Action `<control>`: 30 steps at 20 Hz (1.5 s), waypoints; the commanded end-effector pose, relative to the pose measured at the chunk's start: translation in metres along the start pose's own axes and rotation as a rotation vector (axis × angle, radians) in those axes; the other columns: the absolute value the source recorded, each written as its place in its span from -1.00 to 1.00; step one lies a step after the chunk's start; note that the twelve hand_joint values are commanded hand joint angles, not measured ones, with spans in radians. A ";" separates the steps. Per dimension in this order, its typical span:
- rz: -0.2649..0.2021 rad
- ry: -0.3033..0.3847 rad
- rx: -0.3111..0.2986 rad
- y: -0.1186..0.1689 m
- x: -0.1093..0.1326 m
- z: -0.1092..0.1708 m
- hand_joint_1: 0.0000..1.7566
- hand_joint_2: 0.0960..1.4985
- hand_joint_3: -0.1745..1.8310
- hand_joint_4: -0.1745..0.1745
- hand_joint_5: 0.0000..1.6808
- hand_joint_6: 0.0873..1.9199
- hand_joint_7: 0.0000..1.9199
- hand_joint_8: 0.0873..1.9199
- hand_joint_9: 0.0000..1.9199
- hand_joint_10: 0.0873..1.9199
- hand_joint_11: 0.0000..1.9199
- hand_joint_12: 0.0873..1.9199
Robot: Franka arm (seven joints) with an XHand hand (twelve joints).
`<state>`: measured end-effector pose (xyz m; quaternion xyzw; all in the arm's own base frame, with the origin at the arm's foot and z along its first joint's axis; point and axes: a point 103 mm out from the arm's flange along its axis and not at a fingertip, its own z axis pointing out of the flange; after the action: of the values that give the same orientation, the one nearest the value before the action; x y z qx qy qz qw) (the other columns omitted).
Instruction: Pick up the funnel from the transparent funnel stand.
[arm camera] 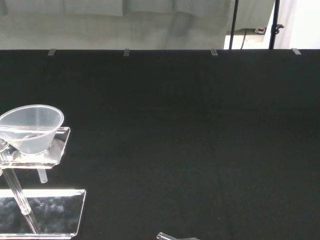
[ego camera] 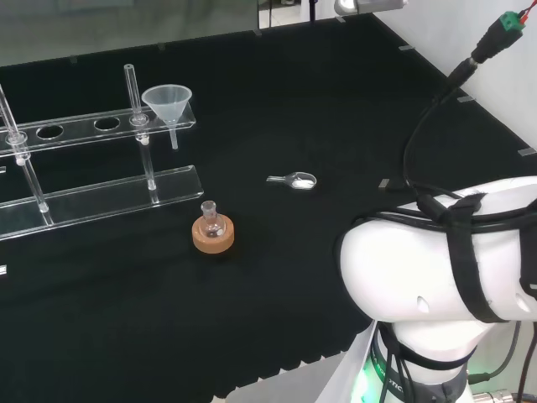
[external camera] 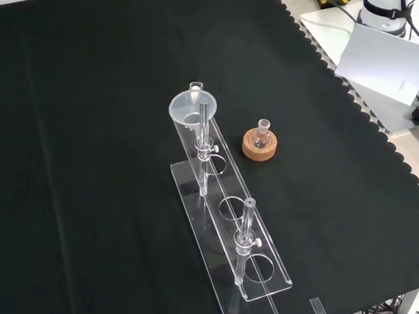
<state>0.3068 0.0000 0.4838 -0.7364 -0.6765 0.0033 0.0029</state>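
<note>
Funnel [ego camera: 168, 102] sits in the end hole of the clear stand [ego camera: 101, 197] – stem hanging free, easy to lift; hand's state I cannot tell.

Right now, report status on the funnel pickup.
Hand not on the bench yet, state unknown. Funnel seated in the end hole of the clear stand. Small flask on cork ring and another on its side lie apart; approach unobstructed.

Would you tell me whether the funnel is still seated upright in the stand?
Yes: the funnel sits upright in the stand, its stem pointing down through an end hole.
</note>
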 end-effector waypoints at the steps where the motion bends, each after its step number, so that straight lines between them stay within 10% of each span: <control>1: -0.007 -0.016 -0.005 0.003 0.002 0.001 -0.47 -0.38 -0.51 0.66 -0.87 -1.00 -0.83 -0.86 -0.88 -0.96 -1.00 -0.08; 9: -0.085 -0.013 -0.041 0.026 0.021 0.004 -0.46 -0.26 -0.73 0.24 -0.95 -1.00 -0.93 -0.86 -1.00 -0.89 -1.00 -0.03; 30: -0.220 -0.031 0.078 0.096 0.076 0.039 -0.32 -0.18 -0.78 0.05 -0.86 -1.00 -0.80 -0.50 -1.00 -0.47 -1.00 0.21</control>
<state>0.3927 0.0530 0.4509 -0.6722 -0.7395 0.0330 0.0142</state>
